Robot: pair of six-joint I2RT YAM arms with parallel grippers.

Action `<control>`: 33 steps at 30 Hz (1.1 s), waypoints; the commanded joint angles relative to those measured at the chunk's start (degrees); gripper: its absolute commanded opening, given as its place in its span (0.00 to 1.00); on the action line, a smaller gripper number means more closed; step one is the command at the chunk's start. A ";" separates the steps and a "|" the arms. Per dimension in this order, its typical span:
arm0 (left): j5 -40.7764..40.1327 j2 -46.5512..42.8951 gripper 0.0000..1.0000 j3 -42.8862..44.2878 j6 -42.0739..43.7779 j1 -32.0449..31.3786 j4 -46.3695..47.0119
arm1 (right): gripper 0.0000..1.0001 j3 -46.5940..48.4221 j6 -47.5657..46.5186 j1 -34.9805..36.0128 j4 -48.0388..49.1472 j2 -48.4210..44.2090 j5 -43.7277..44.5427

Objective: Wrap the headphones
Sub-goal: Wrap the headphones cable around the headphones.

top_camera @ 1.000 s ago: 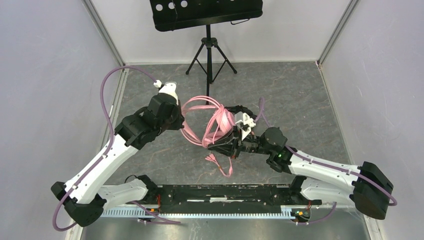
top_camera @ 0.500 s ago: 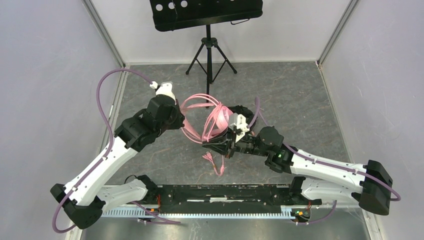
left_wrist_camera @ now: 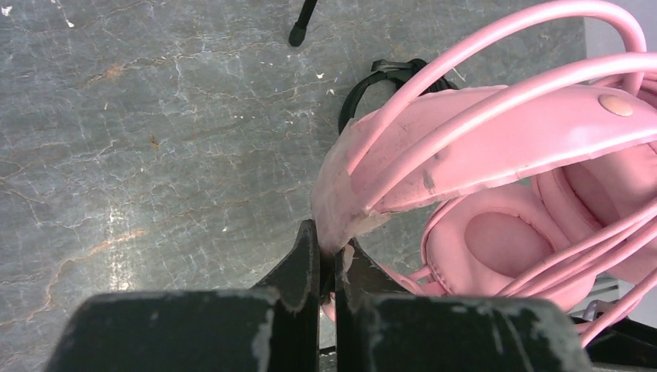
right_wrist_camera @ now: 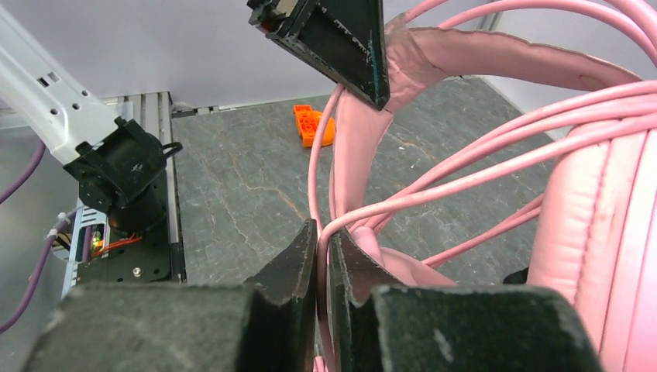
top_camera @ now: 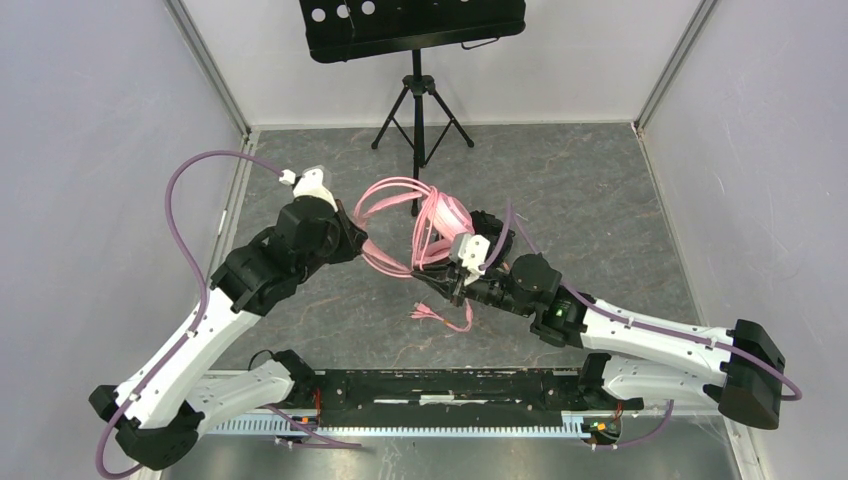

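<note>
The pink headphones (top_camera: pixel 440 215) are held up over the middle of the floor, with pink cable loops (top_camera: pixel 385 195) wound round the headband. My left gripper (top_camera: pixel 362 240) is shut on the pink headband (left_wrist_camera: pixel 465 147). My right gripper (top_camera: pixel 428 283) is shut on the pink cable (right_wrist_camera: pixel 321 232), whose plug end (top_camera: pixel 432 317) hangs down to the floor. A cup's padding (left_wrist_camera: pixel 496 240) shows in the left wrist view. The black headphones (top_camera: pixel 490 222) lie just behind the pink pair, mostly hidden; part of their band (left_wrist_camera: pixel 372 77) shows in the left wrist view.
A black tripod music stand (top_camera: pixel 418 60) stands at the back middle. Grey walls close in the left, right and back. An orange block (right_wrist_camera: pixel 314 124) lies near the wall in the right wrist view.
My right gripper has moved away with the cable, winding it round the headphones; the plug tail has shifted left. My left arm has swung slightly left, still holding the headband.
</note>
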 commanded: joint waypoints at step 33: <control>4.91 -4.74 0.02 3.22 -14.41 0.30 15.58 | 0.20 -24.55 -0.06 1.29 33.20 3.69 10.77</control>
